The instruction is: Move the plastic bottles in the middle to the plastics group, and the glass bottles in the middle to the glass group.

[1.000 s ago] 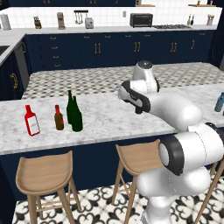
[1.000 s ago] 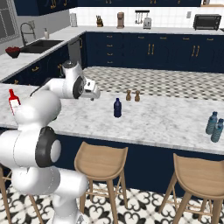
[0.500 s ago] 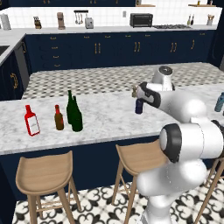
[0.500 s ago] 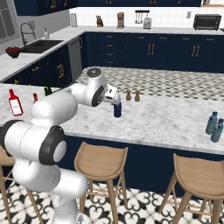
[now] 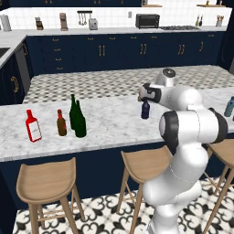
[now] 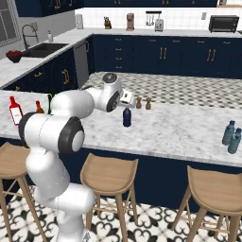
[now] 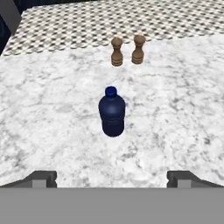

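The small navy-blue plastic bottle [image 5: 145, 110] [image 6: 126, 117] [image 7: 112, 113] stands upright mid-counter. My gripper [image 5: 142, 94] [image 6: 126, 98] [image 7: 111, 178] hovers just above and beside it, open, its fingertips [image 7: 42, 178] wide apart with nothing between them. Two tall green glass bottles [image 5: 77, 117] stand at the left, right next to the brown bottle [image 5: 61, 123] [image 6: 38, 107] and the red bottle [image 5: 33, 126] [image 6: 15, 111] of the glass group. In the right base view my arm hides most of the green bottles [image 6: 49, 101]. Pale blue bottles [image 6: 232, 137] [image 5: 229, 106] of the plastics group stand at the far right.
Two small wooden shakers [image 7: 127, 50] [image 6: 143, 103] stand just beyond the navy bottle. Wooden stools [image 5: 143, 167] [image 6: 109, 174] line the near side of the marble counter [image 5: 109, 128]. A checkered floor [image 7: 109, 22] runs beyond the counter's far edge.
My arm has swung right, away from the green bottles, and the open hand now sits over the navy bottle. The bottles have not moved.
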